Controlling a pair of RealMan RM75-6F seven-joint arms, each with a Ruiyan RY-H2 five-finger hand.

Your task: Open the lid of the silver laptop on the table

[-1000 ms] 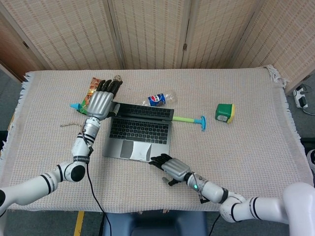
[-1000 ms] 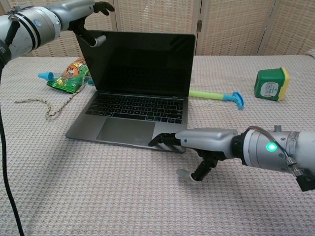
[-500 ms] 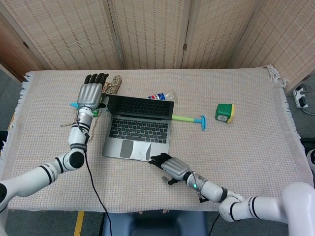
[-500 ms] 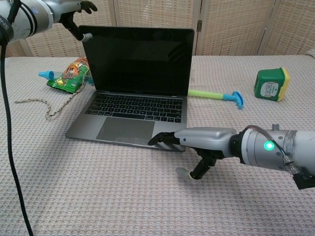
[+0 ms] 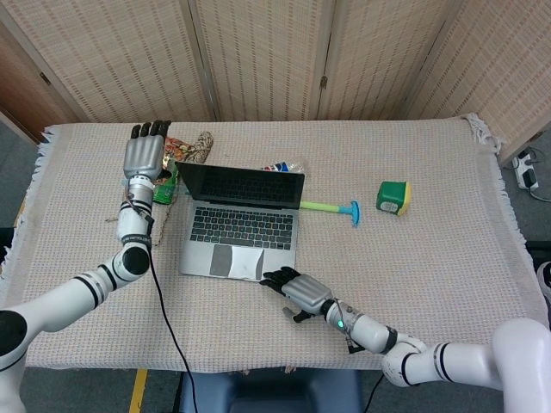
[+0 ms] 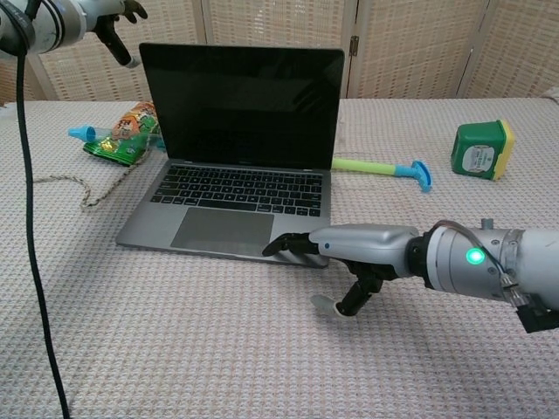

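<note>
Silver laptop (image 5: 244, 222) sat left of table centre, lid (image 6: 242, 105) already up near vertical, screen dark. Left hand (image 5: 144, 155) hung clear of the lid's far-left corner, fingers straight and spread, holding nothing. Right hand (image 6: 345, 249) pressed fingertips on the base's near-right edge, pinning it. Judged: opening step done; next, lift right hand off without dragging the base.

My right hand (image 6: 349, 251) is smooth silver metal with black fingers. The laptop (image 6: 236, 205) is matt silver, its screen glossy black. Coarse woven cloth (image 6: 175, 349) covers the desk.
</note>
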